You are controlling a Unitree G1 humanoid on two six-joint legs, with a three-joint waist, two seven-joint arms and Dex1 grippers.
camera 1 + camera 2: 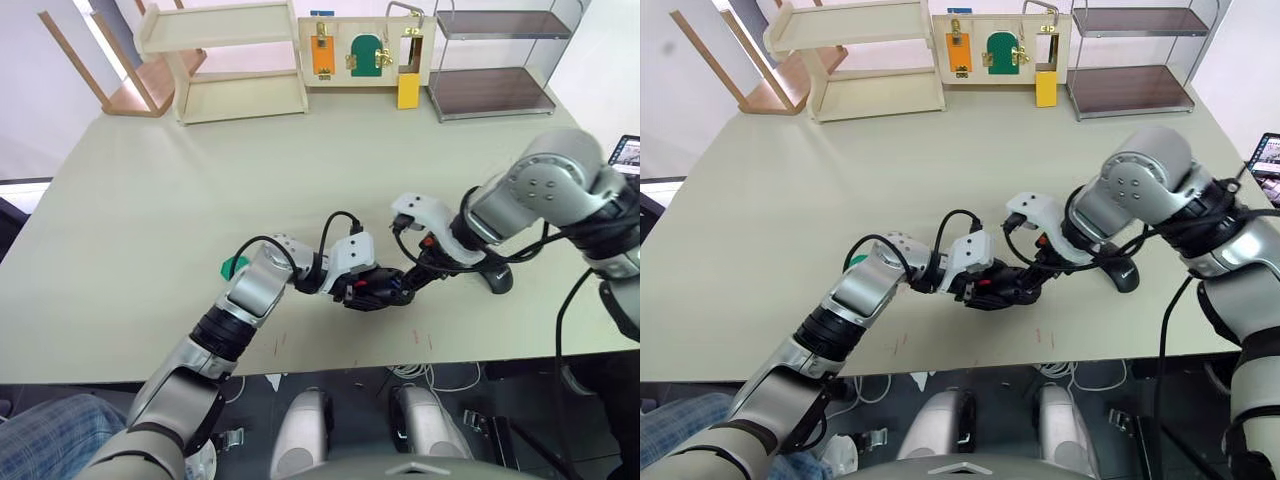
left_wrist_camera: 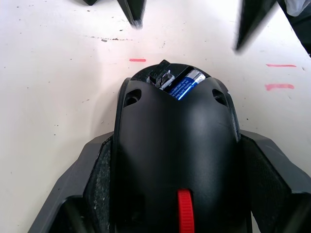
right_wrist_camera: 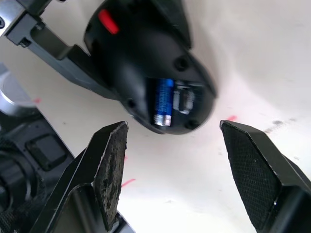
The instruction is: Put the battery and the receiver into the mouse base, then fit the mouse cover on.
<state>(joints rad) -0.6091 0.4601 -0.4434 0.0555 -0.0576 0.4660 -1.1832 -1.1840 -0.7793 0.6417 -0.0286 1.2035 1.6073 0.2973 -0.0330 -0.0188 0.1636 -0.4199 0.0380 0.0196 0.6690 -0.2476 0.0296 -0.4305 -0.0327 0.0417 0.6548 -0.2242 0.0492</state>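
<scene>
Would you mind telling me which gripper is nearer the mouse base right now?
Left. The left gripper clamps the mouse base between its fingers; the right gripper hangs open just off its battery end.

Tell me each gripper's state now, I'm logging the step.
Left gripper: shut on the mouse base.
Right gripper: open, holding nothing, facing the battery.

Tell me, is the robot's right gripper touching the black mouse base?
Apart. In the right wrist view, the right gripper stands open, bare table between its fingers and the mouse base.
</scene>
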